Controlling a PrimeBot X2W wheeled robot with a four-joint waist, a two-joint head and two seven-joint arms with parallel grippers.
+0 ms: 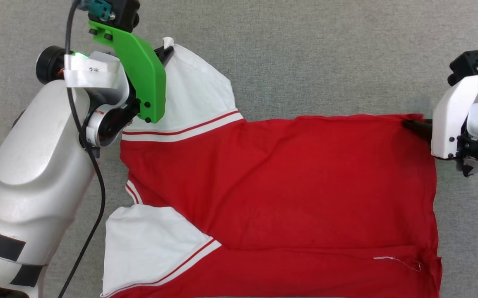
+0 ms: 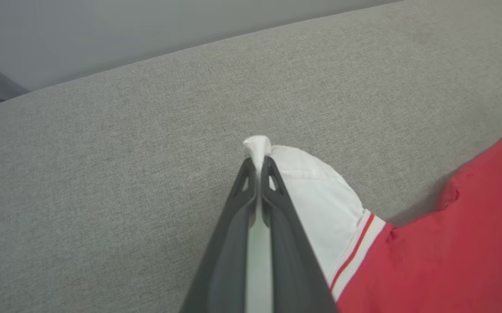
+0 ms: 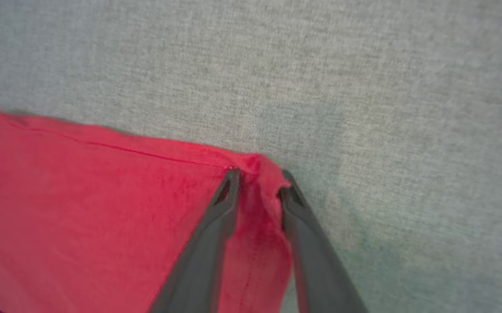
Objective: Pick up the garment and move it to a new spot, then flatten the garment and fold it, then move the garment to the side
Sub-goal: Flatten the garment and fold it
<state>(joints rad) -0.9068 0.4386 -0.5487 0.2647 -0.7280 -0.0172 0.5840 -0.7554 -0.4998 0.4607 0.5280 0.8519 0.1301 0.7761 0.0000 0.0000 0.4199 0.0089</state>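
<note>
Holding the garment (image 1: 288, 182) spread on the grey woven desk (image 1: 305, 62), plain red face up. Pinching the white sleeve tip with left gripper (image 2: 258, 167) fingers pressed together. Straddling the red hem corner with right gripper (image 3: 259, 178) fingers slightly apart, perhaps gripping, cannot tell. Could lose that thin bunched corner under any pull, letting limp cloth rumple. Soft, smooth knit; striped trim; roughly rectangular body.

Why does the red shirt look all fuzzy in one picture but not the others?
Right wrist view: blurred all over, so the red T-shirt with white sleeves and the grey woven surface look smeary. Head view: sharp, evenly lit, soft shadows only. Left wrist view: mostly sharp, but the dark fingers go soft close to the camera.
</note>
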